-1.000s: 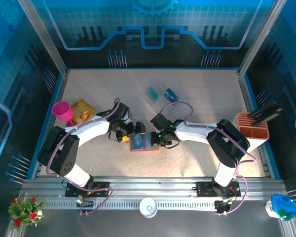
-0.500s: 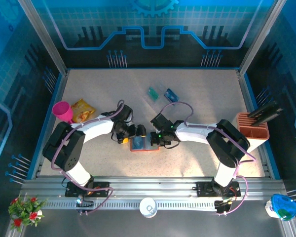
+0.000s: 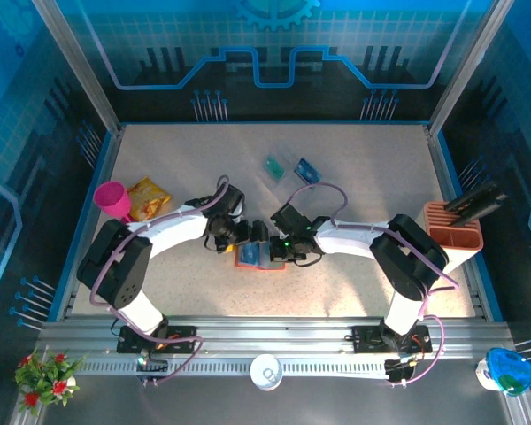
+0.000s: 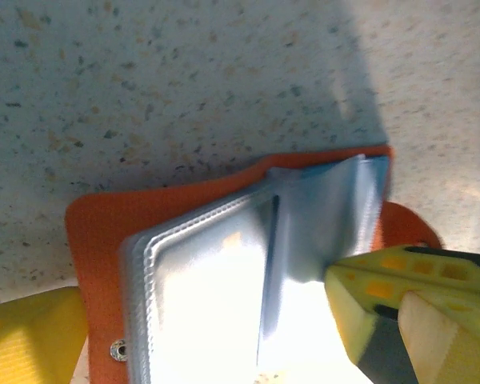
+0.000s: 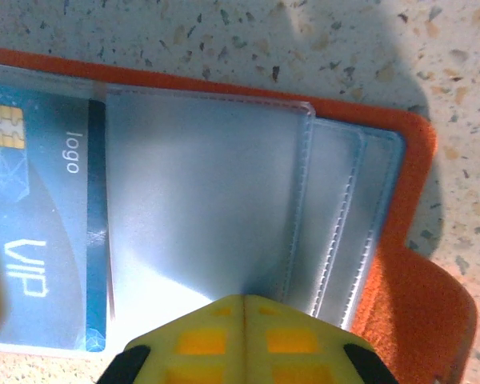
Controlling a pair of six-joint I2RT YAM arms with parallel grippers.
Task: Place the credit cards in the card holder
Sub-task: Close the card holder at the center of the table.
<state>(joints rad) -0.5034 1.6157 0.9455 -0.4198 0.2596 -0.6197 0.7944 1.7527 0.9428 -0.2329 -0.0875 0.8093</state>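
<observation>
The orange leather-like folding card holder [image 3: 250, 260] lies open on the speckled table [image 3: 354, 177]. The left gripper [image 3: 250, 236], fingers spread wide, is at its left edge. The right gripper [image 5: 244, 310], fingers together, presses its clear pockets beside a tucked-in blue VIP credit card [image 5: 40, 232].

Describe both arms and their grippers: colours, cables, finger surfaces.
The left arm and right arm have white links, black joints and lilac cables looping alongside. The left gripper and right gripper carry yellow fingers with squarish dimples over black bodies.
</observation>
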